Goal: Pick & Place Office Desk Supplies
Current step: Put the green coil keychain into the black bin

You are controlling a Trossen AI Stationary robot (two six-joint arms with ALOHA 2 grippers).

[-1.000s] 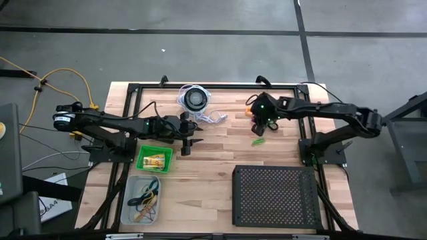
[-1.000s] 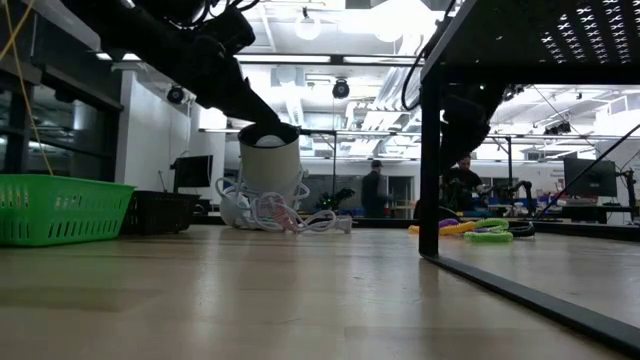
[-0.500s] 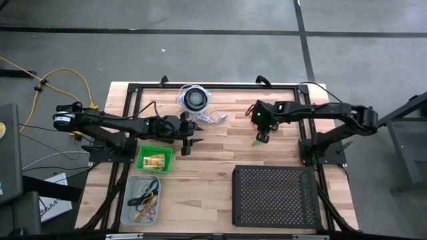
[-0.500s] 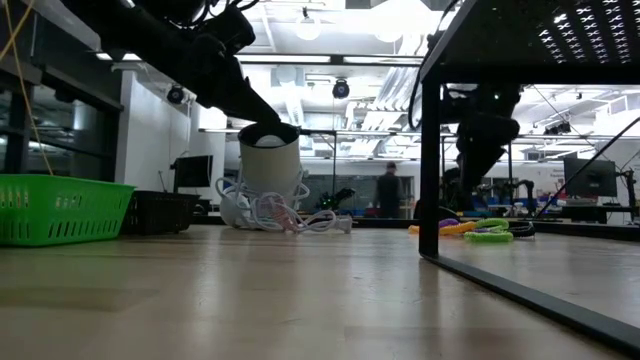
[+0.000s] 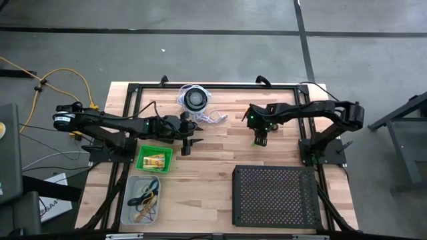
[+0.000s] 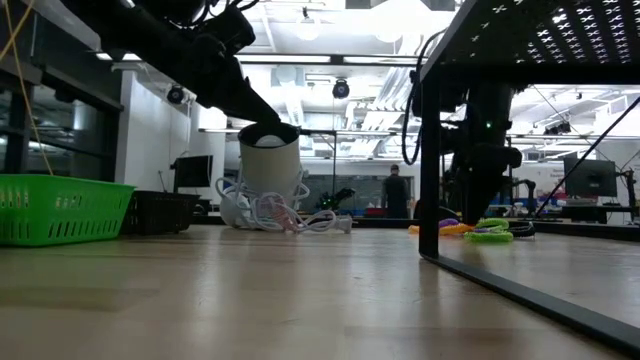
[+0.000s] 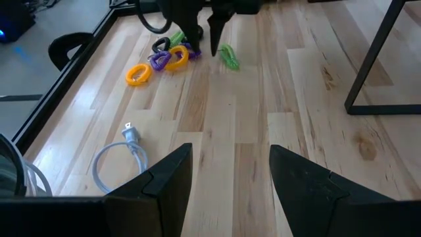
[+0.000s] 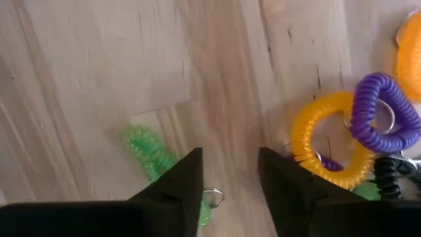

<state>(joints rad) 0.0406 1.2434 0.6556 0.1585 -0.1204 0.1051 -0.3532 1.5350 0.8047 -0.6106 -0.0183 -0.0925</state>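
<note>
A green coil ring [image 8: 150, 155] [image 5: 257, 141] lies on the wooden table, right of centre. Just behind it lies a cluster of yellow [image 8: 320, 141], purple [image 8: 381, 112], orange and black coil rings [image 7: 161, 58]. My right gripper [image 5: 260, 137] [image 8: 229, 181] points steeply down over the green ring, open. One finger [image 8: 181, 184] hides part of the ring, whose small metal loop [image 8: 212, 195] shows between the fingers. I cannot tell whether a finger touches the ring. My left gripper [image 5: 187, 145] [image 7: 227, 178] hangs open above the table's middle, with nothing in it.
A round white can, dark inside, with coiled white cord [image 5: 195, 100] stands at the far middle, its plug end [image 7: 131, 135] trailing on the wood. A green bin with yellow packets [image 5: 155, 160] and a clear bin with cables and other small items sit near left. A black perforated tray [image 5: 275, 197] fills the near right.
My right gripper has come down and toward the table's near edge, onto the spot of the green coil ring, and has tipped to point more steeply down. The rings lie where they were.
</note>
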